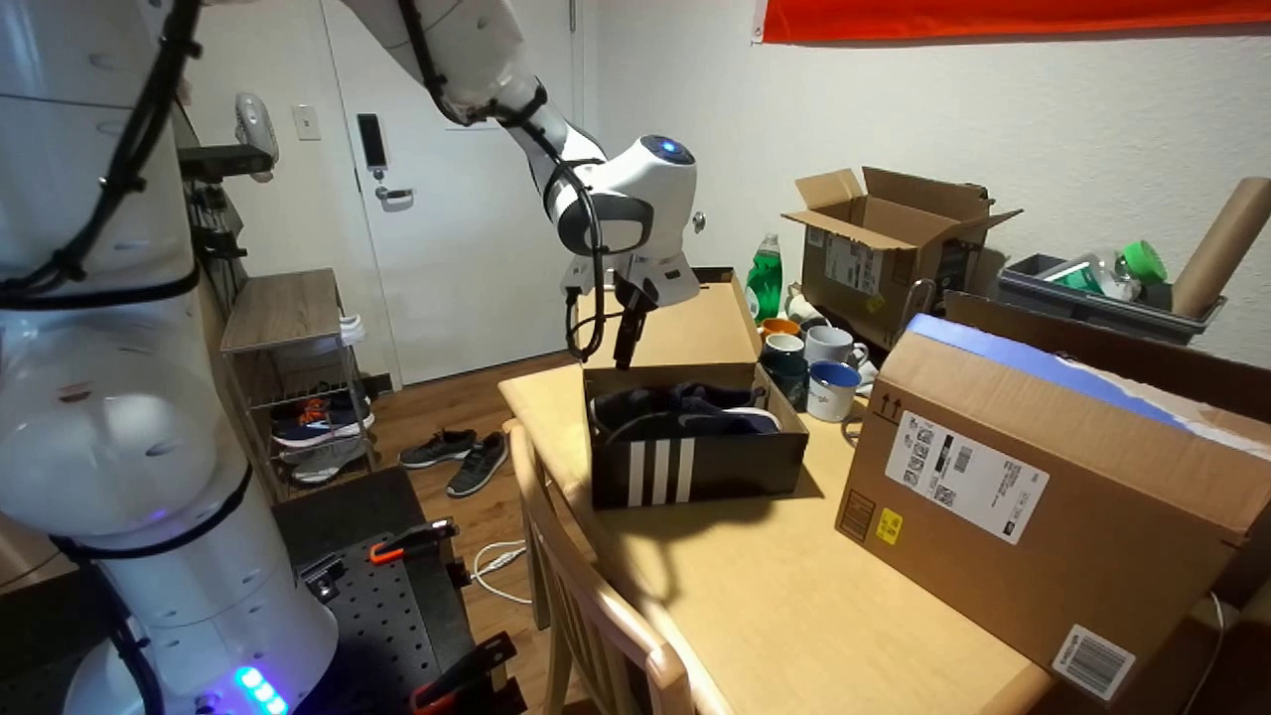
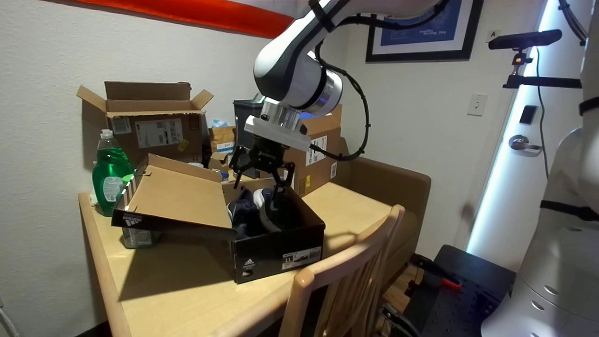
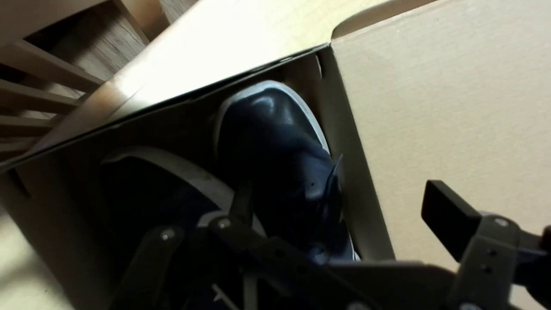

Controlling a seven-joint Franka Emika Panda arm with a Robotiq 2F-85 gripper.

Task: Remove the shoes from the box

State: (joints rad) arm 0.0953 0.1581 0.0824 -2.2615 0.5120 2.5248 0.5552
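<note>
OK, both shoes (image 3: 267, 133) are in the box (image 1: 740, 472), dark navy w/ white soles, lying side by side; toes show in the wrist view. Box is black w/ 3 white stripes, on the table (image 1: 765, 596), its brown lid (image 2: 182, 192) tilted back, left of the shoes in an exterior view. Above hangs the gripper (image 2: 257, 186), fingers (image 3: 450, 219) well apart, nothing in its grasp; per wrist view, one finger's over the shoes, the other's out toward the lid. Can't tell if a fingertip touches a shoe. In an exterior view, mugs (image 1: 826, 350) stand just right of the box, w/ green bottle (image 1: 765, 283) & flapped carton (image 1: 889, 268) farther back; big labelled carton (image 1: 1062, 536) nearer, at right. Chair (image 2: 351, 245) by the table's near edge.
</note>
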